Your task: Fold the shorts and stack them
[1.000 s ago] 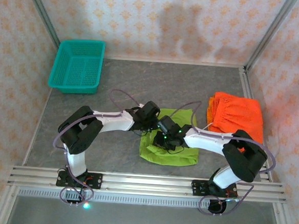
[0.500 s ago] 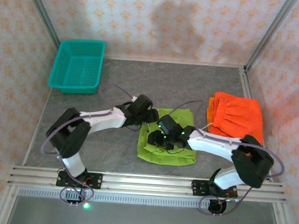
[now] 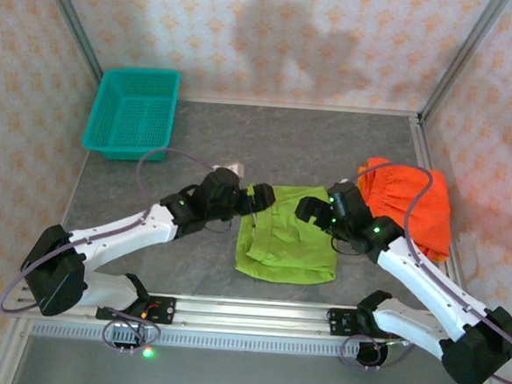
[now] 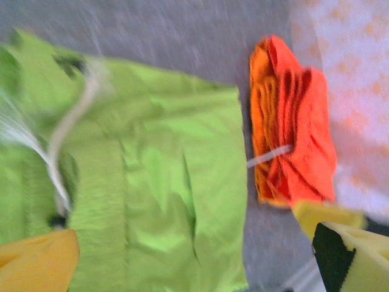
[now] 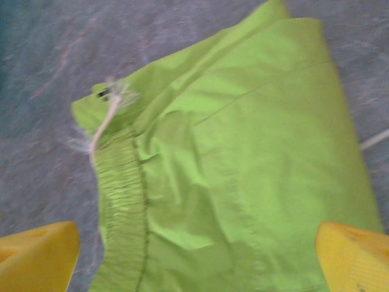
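The lime green shorts (image 3: 289, 245) lie folded on the bench (image 3: 286, 141), orange shorts (image 3: 413, 207) beside them. The left end effector (image 3: 254, 199) and right end effector (image 3: 309, 212) hover wide and empty; a neat stack likely calls for level, matched grips.

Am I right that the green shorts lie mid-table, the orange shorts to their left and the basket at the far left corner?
Not quite: the top view shows the orange shorts to their right. The green shorts and basket are as you say.
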You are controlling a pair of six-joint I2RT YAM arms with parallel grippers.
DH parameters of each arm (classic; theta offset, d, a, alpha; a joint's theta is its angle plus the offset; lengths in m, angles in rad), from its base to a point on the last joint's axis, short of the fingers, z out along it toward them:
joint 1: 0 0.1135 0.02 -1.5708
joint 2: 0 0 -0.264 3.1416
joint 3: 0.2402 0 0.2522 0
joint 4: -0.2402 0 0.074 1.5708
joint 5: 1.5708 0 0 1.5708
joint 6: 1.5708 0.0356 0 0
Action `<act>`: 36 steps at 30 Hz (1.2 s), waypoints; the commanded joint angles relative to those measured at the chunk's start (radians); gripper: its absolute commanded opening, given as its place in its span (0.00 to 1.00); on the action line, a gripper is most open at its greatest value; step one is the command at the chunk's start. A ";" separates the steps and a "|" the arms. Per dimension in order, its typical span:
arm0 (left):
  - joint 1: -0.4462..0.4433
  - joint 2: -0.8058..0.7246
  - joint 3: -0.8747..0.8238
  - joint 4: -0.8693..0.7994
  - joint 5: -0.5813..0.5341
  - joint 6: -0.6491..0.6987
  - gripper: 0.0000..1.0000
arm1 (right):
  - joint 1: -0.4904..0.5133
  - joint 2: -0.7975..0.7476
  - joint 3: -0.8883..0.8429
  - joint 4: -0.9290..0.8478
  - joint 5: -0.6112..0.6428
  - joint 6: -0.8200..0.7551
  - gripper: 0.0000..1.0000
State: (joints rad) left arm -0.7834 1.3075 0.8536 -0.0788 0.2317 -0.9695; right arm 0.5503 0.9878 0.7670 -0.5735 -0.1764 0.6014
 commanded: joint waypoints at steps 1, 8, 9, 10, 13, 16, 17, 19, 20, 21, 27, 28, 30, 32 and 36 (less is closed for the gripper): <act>-0.066 0.043 -0.025 0.143 0.043 -0.104 1.00 | -0.087 0.038 0.001 -0.040 -0.090 -0.051 1.00; -0.160 0.177 -0.031 0.242 0.051 -0.153 1.00 | -0.227 0.080 -0.015 -0.005 -0.203 -0.070 1.00; -0.164 0.193 -0.043 0.257 0.052 -0.163 1.00 | -0.244 0.088 -0.018 -0.002 -0.223 -0.071 1.00; -0.165 0.206 -0.054 0.263 0.053 -0.170 1.00 | -0.259 0.095 -0.018 0.000 -0.237 -0.071 1.00; -0.166 0.252 -0.104 0.233 0.050 -0.176 1.00 | -0.285 0.117 -0.026 0.004 -0.275 -0.075 1.00; -0.165 0.284 -0.180 0.228 0.027 -0.188 1.00 | -0.290 0.134 -0.033 0.011 -0.295 -0.080 1.00; -0.165 0.293 -0.207 0.226 0.013 -0.192 1.00 | -0.290 0.142 -0.034 0.011 -0.299 -0.084 1.00; -0.162 0.300 -0.253 0.219 -0.009 -0.192 1.00 | -0.290 0.159 -0.031 0.006 -0.317 -0.104 1.00; -0.156 0.295 -0.275 0.213 -0.019 -0.189 1.00 | -0.290 0.169 -0.031 0.006 -0.331 -0.116 1.00; -0.147 0.285 -0.294 0.208 -0.027 -0.184 1.00 | -0.289 0.176 -0.029 0.006 -0.346 -0.130 1.00; -0.036 0.133 -0.351 0.107 -0.055 -0.091 1.00 | -0.290 0.215 -0.019 0.006 -0.422 -0.189 1.00; -0.024 0.097 -0.343 0.072 -0.068 -0.067 1.00 | -0.290 0.216 -0.015 0.006 -0.428 -0.198 1.00; -0.002 0.007 -0.310 -0.022 -0.099 -0.017 1.00 | -0.288 0.219 -0.001 0.003 -0.433 -0.213 1.00; 0.010 -0.077 -0.276 -0.083 -0.124 0.034 1.00 | -0.288 0.226 0.010 0.006 -0.434 -0.221 1.00; 0.039 -0.232 -0.203 -0.200 -0.164 0.102 1.00 | -0.278 0.258 0.049 0.026 -0.445 -0.238 0.99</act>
State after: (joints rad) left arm -0.7628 1.1599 0.5789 -0.1135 0.1490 -0.9642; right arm 0.2676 1.2312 0.7650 -0.5755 -0.6056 0.4011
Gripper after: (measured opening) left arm 0.998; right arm 0.994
